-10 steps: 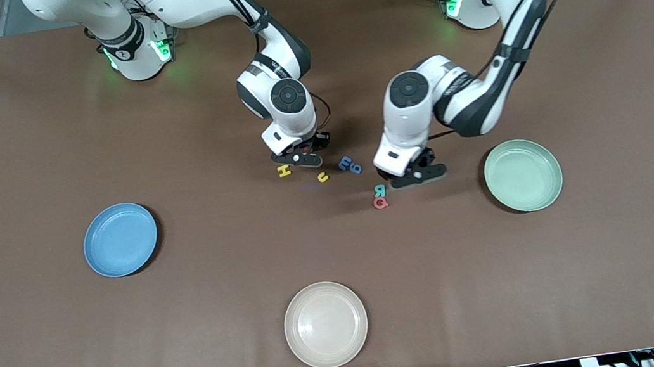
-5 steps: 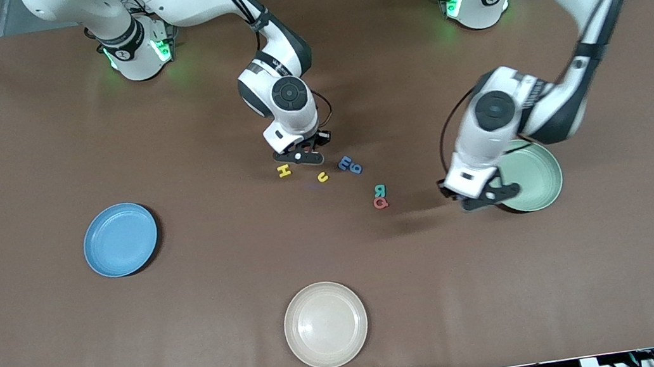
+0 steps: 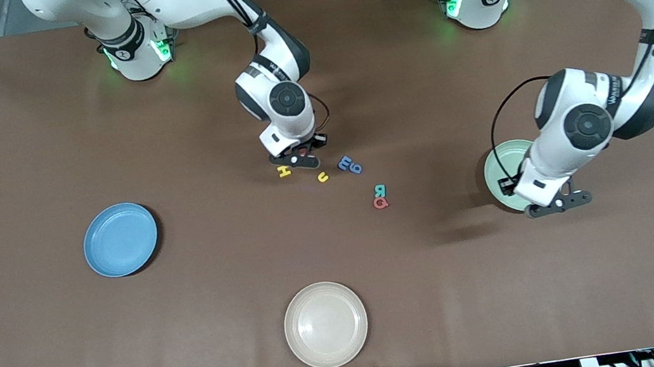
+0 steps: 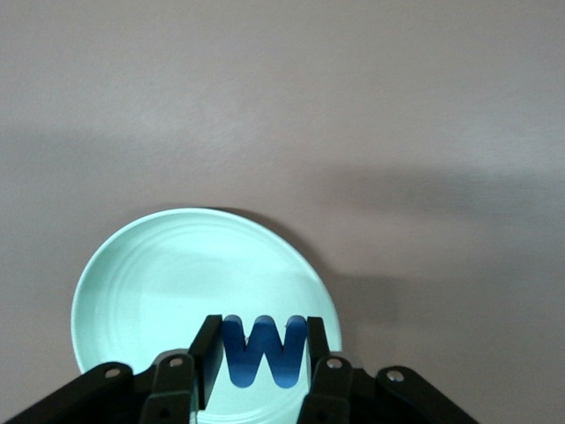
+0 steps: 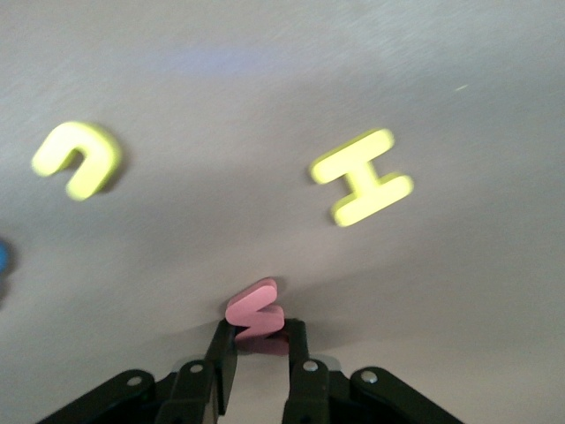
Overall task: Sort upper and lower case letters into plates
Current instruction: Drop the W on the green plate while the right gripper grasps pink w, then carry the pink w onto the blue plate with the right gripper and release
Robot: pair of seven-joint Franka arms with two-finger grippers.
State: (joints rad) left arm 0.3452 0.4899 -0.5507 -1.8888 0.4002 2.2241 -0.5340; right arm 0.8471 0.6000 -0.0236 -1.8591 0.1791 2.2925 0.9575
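Left wrist view showed the left gripper (image 4: 263, 375) clamping the W (image 4: 263, 352) directly over the mint plate (image 4: 141, 283); the right gripper (image 5: 257, 353) pinched a pink letter (image 5: 255, 309).

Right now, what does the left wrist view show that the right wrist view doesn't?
Only the left wrist view: the left hand shut on a blue W over the mint green plate.
Only the right wrist view: the right hand shut on a pink letter, with a yellow H and yellow U lying nearby.
Both: brown table.
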